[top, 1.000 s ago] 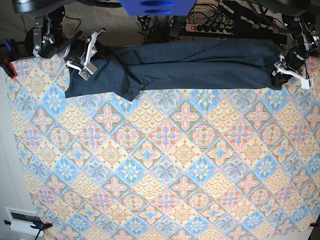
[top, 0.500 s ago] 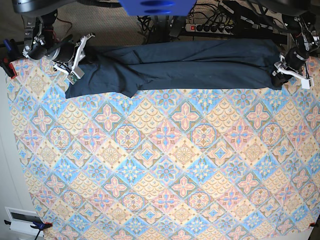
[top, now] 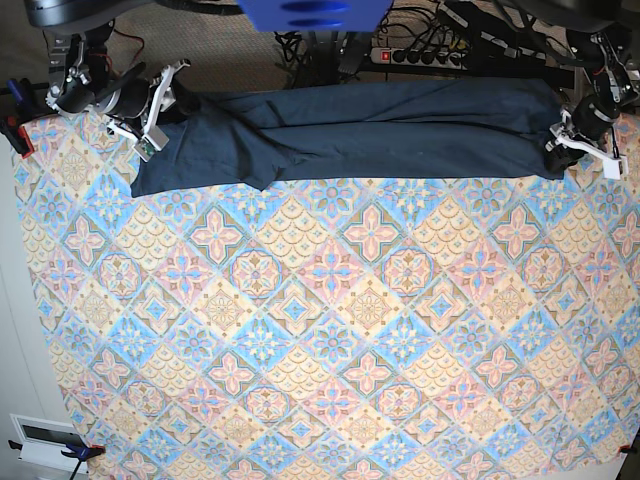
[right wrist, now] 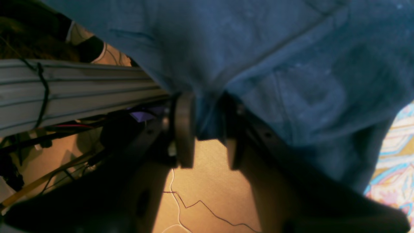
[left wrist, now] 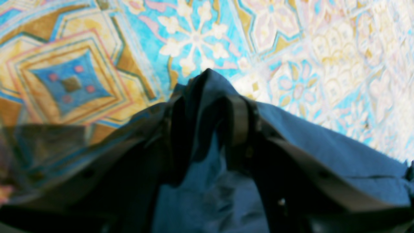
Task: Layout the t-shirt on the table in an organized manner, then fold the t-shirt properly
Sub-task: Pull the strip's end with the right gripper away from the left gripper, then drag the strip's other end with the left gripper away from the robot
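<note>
Base view: the t-shirt (top: 370, 130) lies as a long dark band along the table (top: 330, 340) edge at 12 o'clock, not yet spread or folded.

Left wrist view: the left gripper (left wrist: 207, 106) is part open around a navy fabric bunch.

Right wrist view: the right gripper (right wrist: 207, 142) has narrow parted jaws with a wrinkled cloth edge between them; a firm hold I cannot tell.

A black power strip (top: 425, 55) with a red switch lies at the top of the base view, right of centre, amid tangled black cables (top: 480, 30) on brown floor. A blue rounded housing (top: 315, 14) sits at top centre. A white box (top: 40, 440) occupies the lower left corner. An aluminium rail (right wrist: 64, 94) crosses the right wrist view's left half.
</note>
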`<action>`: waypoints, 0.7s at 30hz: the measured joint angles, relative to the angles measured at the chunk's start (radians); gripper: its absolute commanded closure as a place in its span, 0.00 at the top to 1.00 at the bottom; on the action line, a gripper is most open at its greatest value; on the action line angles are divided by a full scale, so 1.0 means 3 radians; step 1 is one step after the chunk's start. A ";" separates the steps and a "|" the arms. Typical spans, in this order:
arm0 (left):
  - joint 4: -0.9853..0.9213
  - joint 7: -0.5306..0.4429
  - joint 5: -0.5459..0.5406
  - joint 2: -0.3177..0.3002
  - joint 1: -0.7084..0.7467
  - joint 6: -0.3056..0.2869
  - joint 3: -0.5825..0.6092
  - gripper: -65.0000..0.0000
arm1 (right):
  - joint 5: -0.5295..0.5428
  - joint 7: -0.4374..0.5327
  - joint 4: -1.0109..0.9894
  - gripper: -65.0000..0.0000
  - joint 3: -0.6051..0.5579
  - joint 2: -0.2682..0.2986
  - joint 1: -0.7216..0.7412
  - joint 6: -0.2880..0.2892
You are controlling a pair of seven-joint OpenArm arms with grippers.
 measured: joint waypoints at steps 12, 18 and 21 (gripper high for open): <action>0.0006 0.0629 -0.0373 -0.0496 0.0132 -0.0027 0.0001 0.51 | 0.0003 0.0013 0.0000 0.29 0.0076 -0.0013 0.0010 0.0000; 0.0006 0.0641 -0.0346 -0.0512 0.0142 -0.0024 0.0037 0.49 | 0.0001 0.0010 0.0000 0.29 0.0069 -0.0022 0.0041 0.0000; 0.0006 0.0637 -0.0348 -0.0532 0.0191 -0.0019 0.0273 0.48 | 0.0003 0.0017 0.0000 0.29 0.0069 -0.0020 0.0080 0.0000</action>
